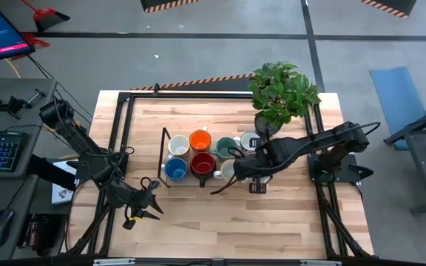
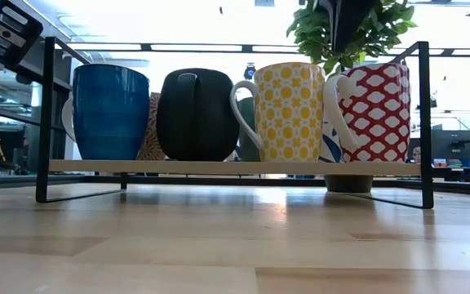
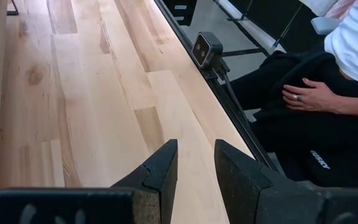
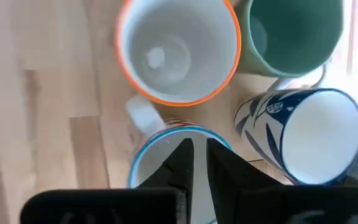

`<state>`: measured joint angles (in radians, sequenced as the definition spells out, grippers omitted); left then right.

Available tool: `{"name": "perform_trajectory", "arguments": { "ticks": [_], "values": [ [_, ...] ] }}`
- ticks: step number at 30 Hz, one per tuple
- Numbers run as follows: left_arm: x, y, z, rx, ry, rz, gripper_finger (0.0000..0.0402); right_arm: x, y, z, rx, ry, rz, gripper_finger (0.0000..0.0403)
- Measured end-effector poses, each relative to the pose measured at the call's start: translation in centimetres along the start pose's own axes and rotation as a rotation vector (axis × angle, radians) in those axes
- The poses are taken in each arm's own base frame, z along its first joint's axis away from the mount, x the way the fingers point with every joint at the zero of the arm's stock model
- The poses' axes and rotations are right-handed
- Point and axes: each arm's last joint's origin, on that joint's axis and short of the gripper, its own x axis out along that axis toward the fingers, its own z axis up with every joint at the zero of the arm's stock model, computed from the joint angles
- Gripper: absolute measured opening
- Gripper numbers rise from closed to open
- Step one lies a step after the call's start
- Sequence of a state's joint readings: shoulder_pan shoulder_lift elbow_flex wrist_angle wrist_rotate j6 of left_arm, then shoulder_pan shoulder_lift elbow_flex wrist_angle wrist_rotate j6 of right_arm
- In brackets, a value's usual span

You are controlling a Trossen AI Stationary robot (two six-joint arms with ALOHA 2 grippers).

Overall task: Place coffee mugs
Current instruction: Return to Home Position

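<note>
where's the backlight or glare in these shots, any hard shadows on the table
Low view: the bright room behind washes out to white, so the dark rounded mug on the black-framed wooden shelf reads as a near silhouette; the pale wood table carries a soft sheen. High view: even light, no hard shadows on the table.

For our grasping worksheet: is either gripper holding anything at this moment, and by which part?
Nothing is held. The left gripper is empty over the bare table; the right gripper, above the mugs, shows nothing in its grasp either.
</note>
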<state>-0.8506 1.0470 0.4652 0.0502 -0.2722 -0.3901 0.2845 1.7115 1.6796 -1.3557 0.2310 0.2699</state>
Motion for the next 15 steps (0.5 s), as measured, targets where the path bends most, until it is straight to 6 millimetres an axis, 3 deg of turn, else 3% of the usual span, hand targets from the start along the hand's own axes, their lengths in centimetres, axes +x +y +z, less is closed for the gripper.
{"name": "perform_trajectory", "arguments": {
  "ticks": [7, 11, 15],
  "values": [
    [0.0, 0.0, 0.0, 0.000, 0.000, 0.000, 0.0094, -3.4, 2.7, -0.9, -0.021, -0.028, 0.066, 0.0023],
    [0.0, 0.0, 0.0, 0.000, 0.000, 0.000, 0.0094, -4.4, 6.0, -1.9, -0.073, -0.083, 0.095, 0.0023],
    [0.0, 0.0, 0.0, 0.000, 0.000, 0.000, 0.0094, -3.8, 10.1, -3.2, -0.148, -0.195, 0.108, 0.0023]
  ]
}}
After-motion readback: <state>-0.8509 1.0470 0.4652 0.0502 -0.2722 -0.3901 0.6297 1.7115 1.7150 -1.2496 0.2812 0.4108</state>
